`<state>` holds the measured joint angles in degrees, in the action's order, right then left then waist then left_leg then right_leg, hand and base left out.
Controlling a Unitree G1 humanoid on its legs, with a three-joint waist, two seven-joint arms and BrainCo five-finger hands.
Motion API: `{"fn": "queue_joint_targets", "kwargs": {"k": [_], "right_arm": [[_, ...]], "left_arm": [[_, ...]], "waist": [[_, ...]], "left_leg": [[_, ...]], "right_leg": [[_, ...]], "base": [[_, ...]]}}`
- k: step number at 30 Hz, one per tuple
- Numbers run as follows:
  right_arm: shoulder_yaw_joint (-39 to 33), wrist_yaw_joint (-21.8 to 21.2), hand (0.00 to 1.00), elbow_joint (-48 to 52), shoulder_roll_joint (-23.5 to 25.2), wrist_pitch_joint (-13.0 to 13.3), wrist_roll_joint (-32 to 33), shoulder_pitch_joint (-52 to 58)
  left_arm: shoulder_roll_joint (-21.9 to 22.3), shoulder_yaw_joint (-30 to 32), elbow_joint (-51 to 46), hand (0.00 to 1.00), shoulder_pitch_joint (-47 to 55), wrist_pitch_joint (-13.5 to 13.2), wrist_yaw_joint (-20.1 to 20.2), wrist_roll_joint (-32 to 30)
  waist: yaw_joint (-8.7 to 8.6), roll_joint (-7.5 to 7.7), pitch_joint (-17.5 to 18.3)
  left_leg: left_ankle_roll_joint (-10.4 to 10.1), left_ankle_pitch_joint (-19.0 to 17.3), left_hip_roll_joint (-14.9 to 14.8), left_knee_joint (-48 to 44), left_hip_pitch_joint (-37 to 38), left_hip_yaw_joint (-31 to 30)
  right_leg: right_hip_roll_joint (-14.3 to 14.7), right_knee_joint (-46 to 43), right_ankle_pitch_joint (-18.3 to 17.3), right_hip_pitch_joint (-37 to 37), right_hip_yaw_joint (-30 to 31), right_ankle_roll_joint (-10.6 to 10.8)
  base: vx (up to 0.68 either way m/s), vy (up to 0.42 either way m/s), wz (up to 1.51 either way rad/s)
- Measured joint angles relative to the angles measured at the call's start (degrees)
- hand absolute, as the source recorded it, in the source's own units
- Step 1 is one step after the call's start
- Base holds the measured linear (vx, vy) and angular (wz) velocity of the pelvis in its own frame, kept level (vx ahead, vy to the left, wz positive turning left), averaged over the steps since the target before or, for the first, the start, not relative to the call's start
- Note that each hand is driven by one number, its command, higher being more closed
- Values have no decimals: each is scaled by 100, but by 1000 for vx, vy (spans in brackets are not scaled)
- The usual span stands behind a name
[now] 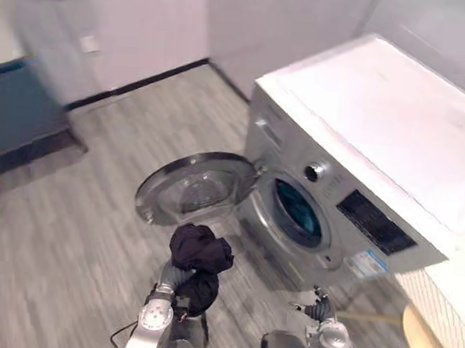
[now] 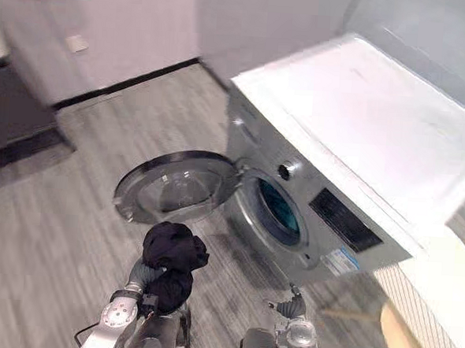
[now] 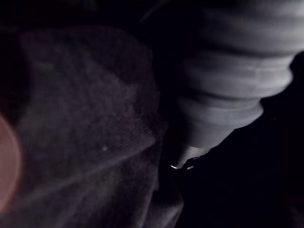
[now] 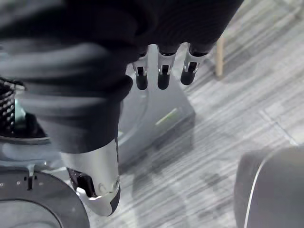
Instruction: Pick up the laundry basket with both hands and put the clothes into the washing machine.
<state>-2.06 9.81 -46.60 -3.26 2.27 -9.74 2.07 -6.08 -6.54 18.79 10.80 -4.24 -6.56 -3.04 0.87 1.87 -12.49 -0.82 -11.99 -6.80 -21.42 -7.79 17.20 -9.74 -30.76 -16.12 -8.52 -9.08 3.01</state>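
A black cloth [image 1: 200,260] sits bunched over the left robot hand [image 3: 228,85], raised above the floor [image 1: 62,242] just in front of the washer [image 1: 377,128] and its open door [image 1: 194,189]; whether that robot hand is closed on the cloth I cannot tell, as the cloth covers it; the door stands swung out to the left; the round drum mouth [image 1: 297,211] shows dark blue inside; the right robot hand [image 1: 319,309] hangs low near the washer's front, its fingers [image 4: 162,76] straight and loose, holding nothing.

Grey plank floor [image 1: 71,235], pale walls [image 1: 147,27], dark skirting [image 1: 143,82]
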Motion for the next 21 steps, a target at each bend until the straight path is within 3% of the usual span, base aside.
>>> {"fn": "queue_joint_targets", "kwargs": {"k": [1, 2, 4, 6, 8, 10, 12, 13, 15, 16, 17, 18, 19, 20, 21], "right_arm": [[51, -1, 0, -36, 0, 0, -2, -28], [77, -2, 0, -56, -1, 0, -3, -52], [87, 7, 0, -233, -9, -11, -26, -191], [87, 7, 0, -293, -88, -31, -64, -161], [87, 6, 0, -393, -141, -32, -62, -159], [83, 14, 0, -393, -267, -26, -55, -116], [87, 68, 0, -393, -396, -29, 1, -145], [60, 156, 0, -410, -447, -28, 21, -172], [-61, 224, 0, -428, -494, -28, 22, -253], [-106, 247, 0, -454, -502, -28, 22, -260], [-142, 252, 0, -557, -503, -31, 21, -272], [-183, 251, 0, -613, -505, -35, 19, -261], [-269, 249, 0, -638, -561, -36, 17, -234], [-281, 248, 0, -721, -371, -43, 18, -244], [-278, 245, 0, -719, -319, -38, 18, -254]], "left_arm": [[-55, 0, -37, 100, -25, 0, -5, 3], [-96, -3, -48, 100, -62, 0, -5, 2], [-214, -7, -86, 100, -192, 1, -7, 3], [-245, 14, -7, 100, -330, 5, -5, 2], [-194, 21, -34, 100, -291, -2, -4, -16], [-138, -19, -29, 100, -273, 3, 12, -58], [-71, -28, -22, 100, -220, 17, 13, -58], [-59, -68, -24, 100, -210, 13, 13, -57], [-57, -69, -24, 100, -203, 15, 14, -57], [-55, -65, -26, 100, -192, 15, 13, -57], [-50, -66, -24, 100, -171, 15, 12, -57], [-29, -67, -24, 100, -149, 14, 11, -57], [12, -66, -27, 100, -94, 5, 9, -58], [-36, -53, 14, 100, -214, 35, -4, -58], [-71, -52, 15, 100, -264, 34, -9, -57]], "waist": [[3, -20, 5], [0, -34, 14], [-27, -40, 12], [-86, -88, -1], [-139, -139, 18], [-170, -262, -6], [-64, -339, -70], [10, -252, -114], [19, -247, -146], [27, -236, -153], [34, -279, -155], [42, -375, -151], [51, -566, -165], [57, -302, -229], [101, -261, -254]], "left_leg": [[-24, -63, -47, 121, 169, 281], [-40, -92, -102, 195, 240, 462], [-99, -156, -242, 282, 350, 851], [-112, -215, -319, 127, 433, 908], [-112, -214, -486, -199, 418, 770], [-56, -174, -959, -1552, 189, 652], [153, 228, -1344, -3120, -342, 375], [101, -64, -1262, -3498, -682, 170], [4, -177, -1031, -3308, -1024, -52], [1, -177, -922, -2960, -1170, -138], [-29, -109, -700, -1930, -1232, -277], [22, 304, -595, -988, -1102, -436], [-71, 783, -561, -300, -992, -673], [-122, 713, -331, -395, -935, -704], [-116, 709, -285, -366, -937, -703]], "right_leg": [[-191, 41, 27, -27, -868, -105], [-256, 110, 20, -41, -1360, -111], [-211, 356, 20, -198, -2212, -130], [-55, 704, 237, -110, -2267, -337], [128, 936, 271, 154, -2262, -373], [465, 1335, 272, 659, -2220, -375], [602, 1612, 274, 1113, -1975, -379], [476, 1618, 275, 1185, -1708, -379], [310, 1633, 282, 1260, -1529, -367], [231, 1627, 286, 1292, -1424, -359], [147, 1587, 284, 1378, -1376, -296], [161, 1581, 282, 1473, -1361, -126], [238, 1527, 201, 1537, -1336, 48], [-1, 1484, 59, 1504, -1257, 249], [-6, 1551, 60, 1474, -1257, 248]], "base": [[105, 154, -170], [111, 99, -147], [146, 30, -101], [260, -58, -40], [321, -116, -27], [333, -135, -33], [252, -3, -69], [249, 102, -88], [219, 147, -69], [257, 230, -59], [320, 308, -53], [286, 297, -46], [275, 274, -25], [198, 178, -17], [156, 118, -8]]}}
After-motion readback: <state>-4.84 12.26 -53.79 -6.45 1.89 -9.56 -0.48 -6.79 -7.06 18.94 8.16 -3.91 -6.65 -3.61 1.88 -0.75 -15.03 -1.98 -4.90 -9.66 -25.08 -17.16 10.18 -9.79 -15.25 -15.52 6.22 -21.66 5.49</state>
